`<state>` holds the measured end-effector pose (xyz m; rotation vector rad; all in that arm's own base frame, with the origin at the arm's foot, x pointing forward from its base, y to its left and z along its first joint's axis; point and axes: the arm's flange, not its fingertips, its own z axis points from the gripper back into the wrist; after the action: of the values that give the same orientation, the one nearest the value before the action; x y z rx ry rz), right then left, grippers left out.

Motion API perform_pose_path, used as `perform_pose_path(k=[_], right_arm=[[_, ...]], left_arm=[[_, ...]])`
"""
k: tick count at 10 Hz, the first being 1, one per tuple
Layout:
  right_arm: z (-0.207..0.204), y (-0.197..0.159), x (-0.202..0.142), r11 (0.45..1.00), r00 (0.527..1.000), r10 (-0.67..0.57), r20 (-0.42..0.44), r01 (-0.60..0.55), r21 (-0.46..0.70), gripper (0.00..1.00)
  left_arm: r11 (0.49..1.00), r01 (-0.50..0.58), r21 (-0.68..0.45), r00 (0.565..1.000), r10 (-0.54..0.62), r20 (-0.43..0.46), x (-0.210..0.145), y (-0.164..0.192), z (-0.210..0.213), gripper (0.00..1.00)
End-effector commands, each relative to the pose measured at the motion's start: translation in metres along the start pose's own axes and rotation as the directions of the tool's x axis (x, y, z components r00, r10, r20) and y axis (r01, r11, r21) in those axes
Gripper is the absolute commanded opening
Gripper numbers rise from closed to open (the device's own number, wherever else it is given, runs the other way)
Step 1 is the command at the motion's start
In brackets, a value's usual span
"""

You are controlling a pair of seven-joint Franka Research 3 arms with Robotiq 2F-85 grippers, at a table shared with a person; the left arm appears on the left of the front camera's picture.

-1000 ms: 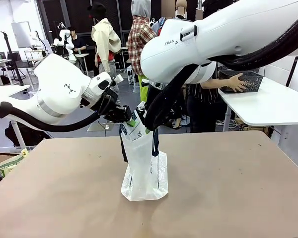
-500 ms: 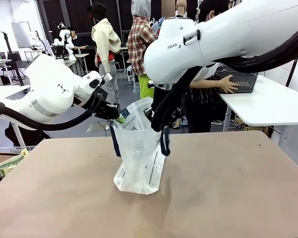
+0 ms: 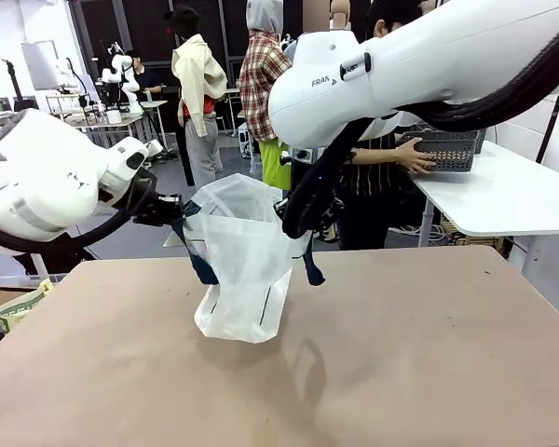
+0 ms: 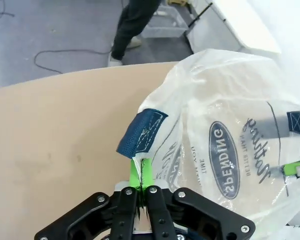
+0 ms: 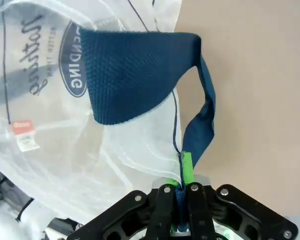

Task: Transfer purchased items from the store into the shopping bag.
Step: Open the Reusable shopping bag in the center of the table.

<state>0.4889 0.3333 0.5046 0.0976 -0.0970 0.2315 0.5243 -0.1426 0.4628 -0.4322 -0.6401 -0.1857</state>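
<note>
I've got the left gripper [image 4: 140, 181] clamped on one rim of the bag [image 3: 242, 270], and the right gripper [image 5: 184, 172] pinching the opposite rim at a strap [image 5: 135, 75].

bag [image 3: 247, 251] over table [image 3: 447, 354], basket [image 3: 452, 149] behind, far R

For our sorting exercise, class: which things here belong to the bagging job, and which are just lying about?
Job: shopping bag, pinched by left gripper and right gripper; grey basket under a person's hand.
Lying about: floor cable; green-yellow packet.
</note>
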Motion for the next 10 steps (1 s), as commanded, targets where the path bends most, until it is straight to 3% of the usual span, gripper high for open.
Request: perform_pose_path(k=[1, 2, 5, 8, 10], right_arm=[[0.001, 0.004, 0.014, 0.998, 0.998, 0.047, -0.030, -0.048, -0.037, 0.00], [0.002, 0.008, 0.018, 0.997, 0.996, 0.078, -0.031, -0.078, 0.000, 0.00], [-0.013, 0.036, 0.027, 0.975, 0.977, 0.187, -0.106, -0.198, -0.103, 0.00], [-0.032, 0.045, 0.030, 0.970, 0.970, 0.200, -0.141, -0.216, -0.110, 0.00], [-0.030, 0.047, 0.020, 0.974, 0.977, 0.182, -0.109, -0.194, -0.115, 0.00]], left_arm=[[0.995, -0.035, 0.094, 0.999, 0.036, -0.009, -0.058, -0.006, 0.084, 0.00], [0.997, -0.031, 0.077, 0.999, 0.032, -0.013, -0.066, -0.012, 0.083, 0.00], [0.998, 0.057, 0.035, 0.997, -0.055, -0.054, -0.068, -0.041, 0.075, 0.00], [0.996, 0.089, 0.010, 0.992, -0.088, -0.089, -0.057, -0.047, 0.054, 0.00], [0.996, 0.086, 0.014, 0.990, -0.083, -0.110, -0.055, -0.046, 0.043, 0.00]])
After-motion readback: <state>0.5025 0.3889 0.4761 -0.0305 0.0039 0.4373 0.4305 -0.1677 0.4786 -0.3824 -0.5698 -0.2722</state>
